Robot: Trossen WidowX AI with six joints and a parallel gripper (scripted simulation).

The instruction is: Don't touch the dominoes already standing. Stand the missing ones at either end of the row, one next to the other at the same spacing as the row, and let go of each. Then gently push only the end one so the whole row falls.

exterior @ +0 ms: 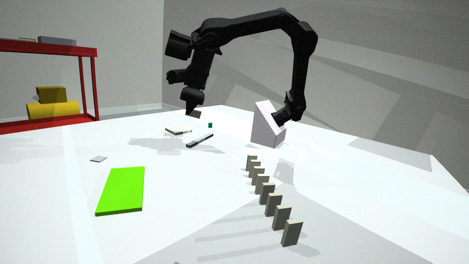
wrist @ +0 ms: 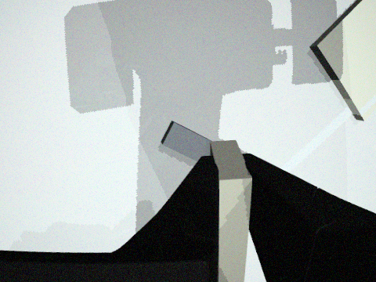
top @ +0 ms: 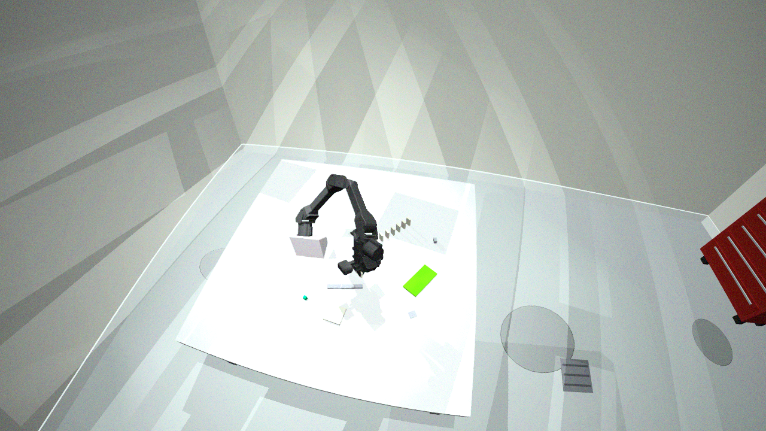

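Domino [exterior: 194, 113] [wrist: 235, 211] sits pinched in the narrowly parted end effector [top: 361, 274] [exterior: 189, 113] [wrist: 225, 168], above the table [top: 257, 321] [exterior: 163, 197] [wrist: 78, 157].

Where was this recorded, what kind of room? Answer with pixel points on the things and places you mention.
Probably a workshop or robotics lab: a robot arm [top: 337, 182] [exterior: 249, 24] on a white table [top: 257, 321] [exterior: 377, 190], with a red cart [top: 750, 257] [exterior: 49, 49] nearby.

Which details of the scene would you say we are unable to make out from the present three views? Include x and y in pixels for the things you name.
- Near end of the domino row [top: 408, 221] [exterior: 291, 232]: outside the wrist view's frame.
- Domino in the gripper [exterior: 189, 113] [wrist: 235, 160]: its far end is cut off by the wrist view's bottom edge.
- Red cart [top: 741, 262] [exterior: 49, 49]: cropped by the right edge from the top, the left edge in the exterior view.
- Teal object [top: 304, 297] [exterior: 210, 125]: too small to identify in either view.
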